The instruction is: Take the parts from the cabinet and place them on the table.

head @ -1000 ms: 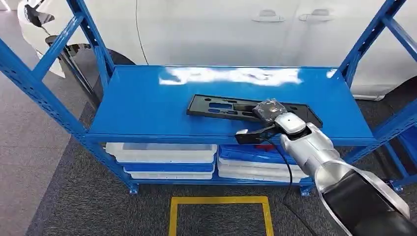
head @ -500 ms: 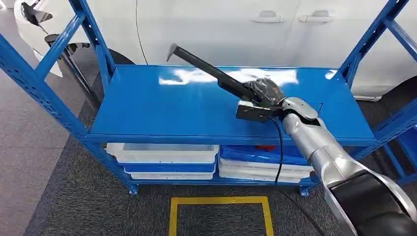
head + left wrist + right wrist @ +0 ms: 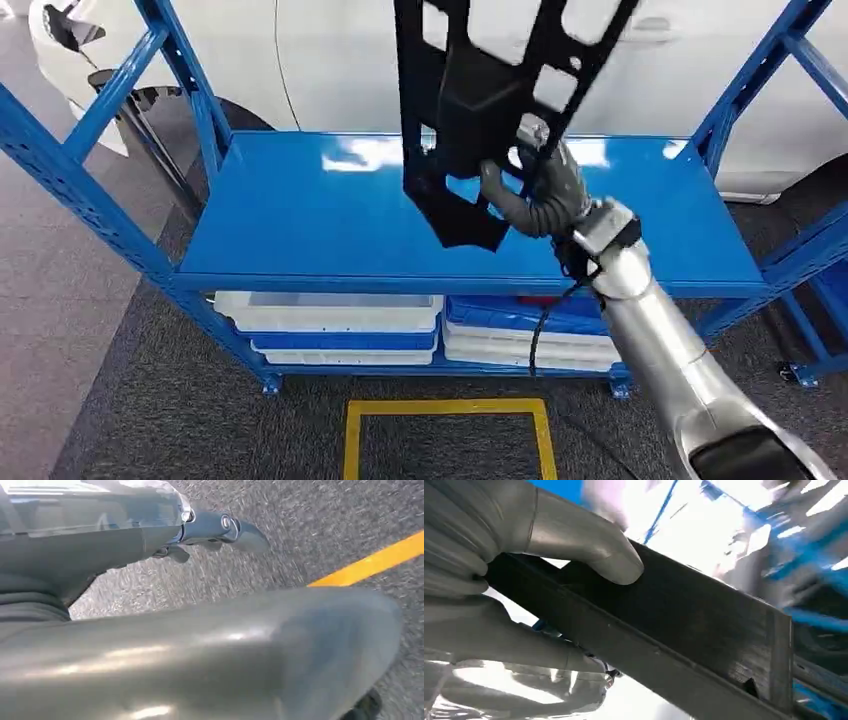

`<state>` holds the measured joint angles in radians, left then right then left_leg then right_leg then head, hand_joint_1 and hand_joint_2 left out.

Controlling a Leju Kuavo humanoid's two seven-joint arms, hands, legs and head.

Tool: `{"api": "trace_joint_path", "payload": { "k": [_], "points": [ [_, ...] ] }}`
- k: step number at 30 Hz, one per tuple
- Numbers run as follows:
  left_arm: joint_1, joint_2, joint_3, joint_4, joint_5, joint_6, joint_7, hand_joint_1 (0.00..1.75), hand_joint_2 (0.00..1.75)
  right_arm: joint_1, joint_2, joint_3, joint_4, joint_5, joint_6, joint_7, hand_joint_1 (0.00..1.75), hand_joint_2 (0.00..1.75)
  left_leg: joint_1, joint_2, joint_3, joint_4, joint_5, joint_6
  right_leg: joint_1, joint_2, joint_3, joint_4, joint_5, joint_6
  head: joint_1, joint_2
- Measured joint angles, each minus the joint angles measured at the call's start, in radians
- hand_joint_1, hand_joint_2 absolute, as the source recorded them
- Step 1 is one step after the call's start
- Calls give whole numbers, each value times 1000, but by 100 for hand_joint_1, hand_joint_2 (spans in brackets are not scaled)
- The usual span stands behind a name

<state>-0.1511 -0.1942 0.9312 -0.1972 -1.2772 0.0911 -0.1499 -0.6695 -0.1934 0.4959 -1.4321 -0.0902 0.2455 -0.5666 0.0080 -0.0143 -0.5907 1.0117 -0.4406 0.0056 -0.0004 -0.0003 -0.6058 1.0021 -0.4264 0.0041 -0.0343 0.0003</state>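
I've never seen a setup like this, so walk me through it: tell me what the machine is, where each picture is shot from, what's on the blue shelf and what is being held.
This is a two-legged humanoid robot with silver arms ending in many-fingered hands. The wide picture comes from a camera high on its body, looking forward and down at a blue metal rack with a white car behind it. Its right hand holds a black plastic part with cut-out openings, lifted above the rack's top shelf. Below sit white and blue trays. The close picture of the part is from a camera at the right wrist: the grey thumb presses on the part's edge. The last is from the left wrist, looking at grey carpet with a yellow line.
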Motion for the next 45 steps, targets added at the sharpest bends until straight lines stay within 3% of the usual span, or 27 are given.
{"api": "trace_joint_path", "payload": {
  "k": [2,4,5,6,7,8,10,11,15,16,17,19,21,22,23,25,26,30,31,33,35,36,37,39,41,42,45],
  "points": [
    [1,1,0,0,2,10,-4,0,175,128,21,14,-67,-23,14,-45,175,175,1,5,-16,48,-43,-10,-6,-7,13,-12,2,-14,-1,0],
    [1,1,0,0,4,22,-4,0,175,244,50,37,-139,-25,39,-94,175,175,4,6,-83,198,-121,-17,-6,-8,14,-11,-2,-20,0,0],
    [2,1,0,0,10,28,-5,0,175,299,56,51,-166,-27,55,-96,175,175,5,7,-117,268,-148,-20,-5,-9,15,-10,-3,-21,0,0],
    [5,1,1,0,11,34,-8,0,175,347,65,68,-190,-37,80,-96,175,175,5,7,-137,307,-153,-22,-5,-9,15,-9,-5,-22,0,0],
    [7,1,1,0,11,39,-12,0,175,393,74,87,-206,-44,102,-94,175,175,5,7,-130,292,-130,-24,-5,-9,15,-7,-7,-22,0,0],
    [8,2,1,0,13,42,-15,0,175,427,82,104,-222,-44,104,-91,175,175,6,8,-103,236,-94,-23,-5,-7,16,-6,-9,-21,0,0],
    [5,6,3,0,20,49,-25,0,175,469,105,129,-253,-38,93,-82,175,175,6,8,-10,53,-9,-16,-6,-1,20,0,-14,-16,0,0],
    [3,7,4,0,19,49,-30,0,175,482,115,137,-265,-39,86,-72,175,175,3,8,13,9,-17,-11,-1,0,20,3,-18,-11,0,0],
    [2,7,3,0,5,67,-44,0,175,534,132,161,-312,-32,65,-53,175,175,-2,5,14,1,-13,8,-1,1,18,4,-15,9,0,0],
    [1,6,2,0,0,73,-45,0,175,545,135,166,-325,-27,61,-51,175,175,5,7,19,-9,-5,19,-5,2,16,13,-24,16,0,0],
    [-1,6,1,0,-1,79,-47,0,175,551,137,170,-335,-24,59,-49,175,175,5,8,19,-10,-4,22,-4,1,7,37,-45,19,0,0],
    [-6,6,-1,0,-12,102,-37,0,175,563,138,177,-349,-16,50,-40,175,175,3,10,17,-9,-3,29,-8,1,-64,196,-135,26,0,0],
    [-6,6,-9,0,-24,136,-12,0,175,570,143,182,-354,-10,44,-25,175,175,2,12,14,-8,-3,29,-9,1,-124,328,-179,30,0,0],
    [-6,6,-13,0,-27,149,-5,0,175,572,145,184,-357,-8,41,-18,175,175,3,12,15,-8,-3,29,-11,1,-122,326,-163,30,0,0],
    [-8,6,-15,0,-22,160,0,0,175,573,148,186,-361,-5,37,-14,175,175,3,11,15,-7,-3,29,-12,1,-96,278,-131,29,0,0],
    [-13,6,-15,0,-13,169,13,0,175,573,156,188,-370,0,29,-3,175,175,2,8,18,-5,-4,26,-12,1,2,95,-48,19,0,0],
    [-14,5,-15,0,-9,168,16,0,175,573,159,188,-374,3,26,1,175,175,2,8,19,-5,-4,23,-10,0,42,15,-36,11,0,0],
    [-14,5,-13,0,8,134,13,0,175,587,161,187,-374,7,10,3,175,175,1,8,18,-8,2,-4,1,2,41,5,-32,-2,0,0],
    [-14,5,-10,0,10,119,12,0,175,589,162,187,-374,7,10,2,175,175,-3,8,17,-4,0,-10,-10,-1,41,-7,-23,-9,0,0],
    [-13,5,-7,0,7,101,17,0,175,595,165,187,-373,9,9,3,175,175,2,9,-8,62,-69,-18,-11,-4,39,-11,-13,-19,0,0],
    [-11,5,-7,0,2,97,27,0,175,606,166,185,-369,9,5,8,175,175,5,9,-69,225,-156,-28,-9,-7,30,-10,-9,-23,0,0],
    [-10,5,-7,0,2,91,33,0,175,612,166,185,-365,10,2,13,175,175,5,9,-91,288,-180,-31,-9,-8,24,-8,-7,-22,0,0],
    [-7,5,-7,0,2,86,38,0,175,616,166,185,-362,10,-1,20,175,175,5,9,-91,303,-176,-33,-9,-8,19,-5,-5,-22,0,0],
    [-6,5,-7,0,2,82,43,0,175,621,166,184,-354,12,-2,28,175,175,8,9,-27,197,-116,-32,-9,-7,11,1,-2,-18,0,0],
    [-6,5,-6,0,10,82,45,0,175,622,168,183,-349,12,1,35,175,175,10,9,76,13,-60,-27,-9,-6,5,12,1,-12,0,0],
    [-7,5,-6,0,11,82,45,0,175,622,170,182,-346,12,4,36,175,175,4,8,79,-4,-65,-20,-1,-4,-2,18,3,-6,0,0],
    [2,6,0,0,13,84,42,0,175,622,172,182,-341,10,16,38,175,175,0,7,63,5,-51,1,-3,-4,-8,14,20,15,0,0]
  ]
}}
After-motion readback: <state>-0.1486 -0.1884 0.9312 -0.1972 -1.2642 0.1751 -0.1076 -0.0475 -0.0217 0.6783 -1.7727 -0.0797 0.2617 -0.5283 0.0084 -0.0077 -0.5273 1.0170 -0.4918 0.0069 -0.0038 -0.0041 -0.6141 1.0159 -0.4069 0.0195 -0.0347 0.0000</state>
